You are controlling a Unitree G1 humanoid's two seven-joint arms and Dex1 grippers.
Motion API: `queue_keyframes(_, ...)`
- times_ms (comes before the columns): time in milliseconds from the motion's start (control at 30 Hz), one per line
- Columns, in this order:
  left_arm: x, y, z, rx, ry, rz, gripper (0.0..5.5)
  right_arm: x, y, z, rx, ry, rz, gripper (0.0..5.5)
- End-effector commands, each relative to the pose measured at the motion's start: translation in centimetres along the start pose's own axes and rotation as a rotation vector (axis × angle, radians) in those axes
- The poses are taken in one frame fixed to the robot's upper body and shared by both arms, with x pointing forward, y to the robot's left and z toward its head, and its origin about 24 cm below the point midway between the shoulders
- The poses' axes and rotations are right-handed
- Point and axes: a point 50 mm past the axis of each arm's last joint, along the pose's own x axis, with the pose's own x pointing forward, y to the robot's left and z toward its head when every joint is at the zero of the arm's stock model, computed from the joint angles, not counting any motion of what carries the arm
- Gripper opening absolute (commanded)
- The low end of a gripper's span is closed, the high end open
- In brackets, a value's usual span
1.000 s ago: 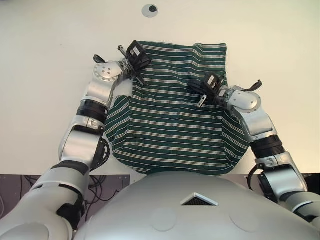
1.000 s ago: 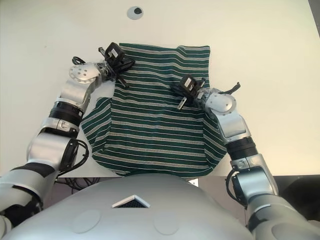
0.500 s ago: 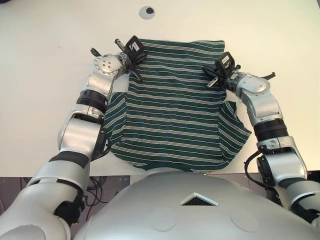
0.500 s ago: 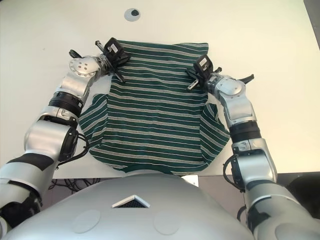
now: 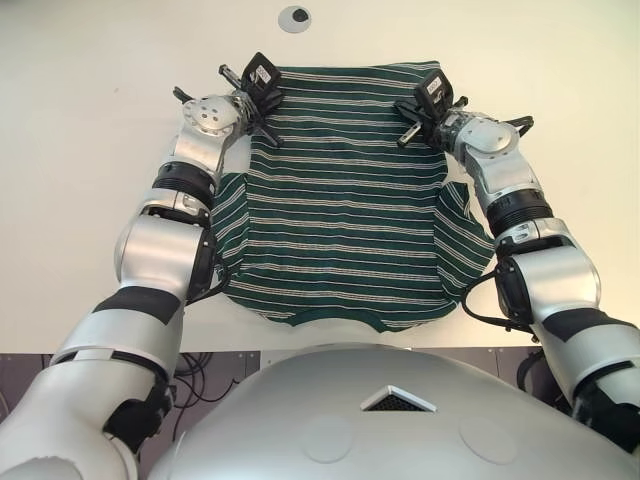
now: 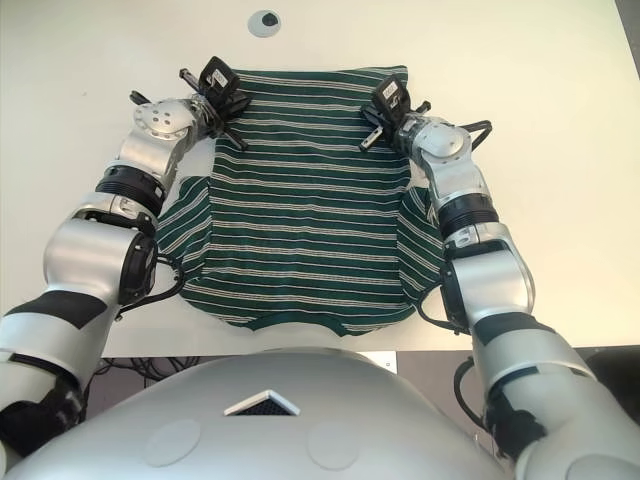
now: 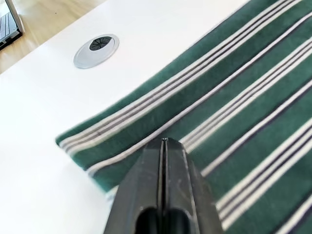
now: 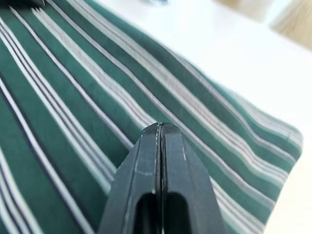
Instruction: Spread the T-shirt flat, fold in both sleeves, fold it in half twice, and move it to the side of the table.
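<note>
Where left gripper (image 7: pixel 163 141) and right gripper (image 8: pixel 160 126) rest closed, striped green T-shirt (image 5: pixel 345 220)

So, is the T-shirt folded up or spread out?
Spread out: the T-shirt lies wide on the table, its cloth bulging out at both sides. Whether its far edge is a fold, I cannot tell.

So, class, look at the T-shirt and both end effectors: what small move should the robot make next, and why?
Probably draw the left end effector back to the left sleeve and open it there. The T-shirt looks spread flat on the table, both sleeves lie unfolded, and it and the right end effector sit shut over the far corners.
</note>
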Motion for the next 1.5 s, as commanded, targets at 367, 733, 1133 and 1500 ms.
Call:
queue_keyframes(367,-19.3,2.1,-7.3,-0.438,0.014,-0.132,1.89,-12.1,4.0,4.1,0.244,-0.505,-0.271,0.00)
queue_keyframes(733,-24.2,0.5,-10.1,-0.612,0.232,-0.299,2.52,-14.9,4.6,0.3,0.362,-0.443,-0.489,0.00)
queue_keyframes(1133,-21.7,-0.8,-11.5,-0.685,0.252,-0.315,2.24,-14.6,4.8,-0.1,0.322,-0.387,-0.463,0.00)
queue_keyframes(1500,-21.3,-0.5,-10.8,-0.675,0.199,-0.307,0.68,-14.3,4.7,-0.3,0.313,-0.365,-0.466,0.00)
